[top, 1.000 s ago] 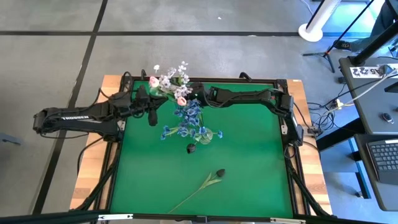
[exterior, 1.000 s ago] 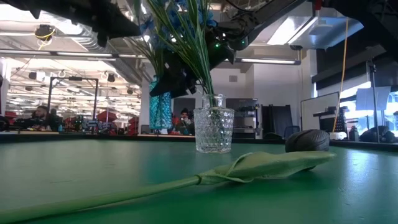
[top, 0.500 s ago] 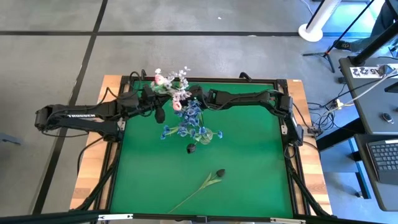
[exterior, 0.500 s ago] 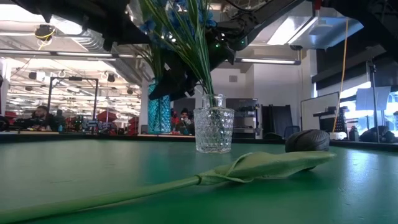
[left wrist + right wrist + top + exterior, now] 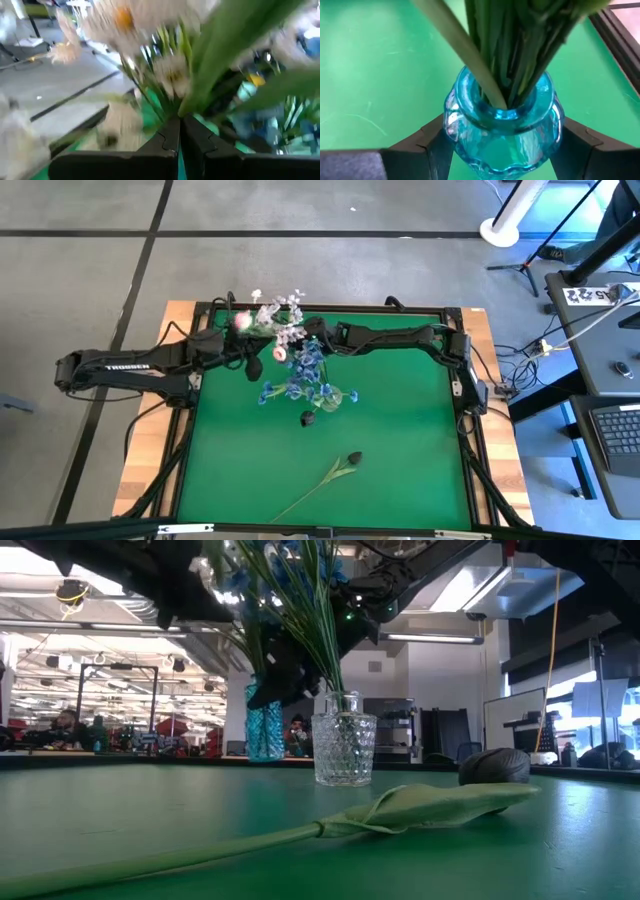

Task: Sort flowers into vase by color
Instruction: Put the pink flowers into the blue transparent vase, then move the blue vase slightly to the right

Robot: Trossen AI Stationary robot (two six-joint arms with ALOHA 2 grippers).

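My right gripper (image 5: pixel 502 150) stands around a blue glass vase (image 5: pixel 502 125) at the table's far middle; the vase also shows in the low view (image 5: pixel 265 732). A bunch of white sprays and pink tulips (image 5: pixel 268 320) has its stalks in that vase. My left gripper (image 5: pixel 180 132) is shut on the bunch above the vase. A clear cut-glass vase (image 5: pixel 345 750) with blue sprays (image 5: pixel 300 375) stands mid-table. A near-black tulip (image 5: pixel 350 459) lies on the mat on its stalk and leaf. Another dark tulip stands in the clear vase. My left gripper pinches green stalks and a leaf of the bunch (image 5: pixel 187 107) between its two shut fingers, below the white blossoms. The stalks run down into the blue vase. My right gripper has one finger (image 5: pixel 432 142) on each side of the blue vase's belly, below its neck (image 5: pixel 502 112). Whether the vase's foot is on the mat, I cannot tell.
The green mat (image 5: pixel 400 440) has a black raised frame around it (image 5: pixel 470 430). Free room lies at the mat's right half and near left. A tripod and a desk stand off the table to the right. People and benches show in the room far behind.
My left gripper has gone a little lower with the bunch. The bunch's heads have tipped toward the table's left; a pink tulip now sticks out on that side. In the low view the blue vase has shifted slightly.
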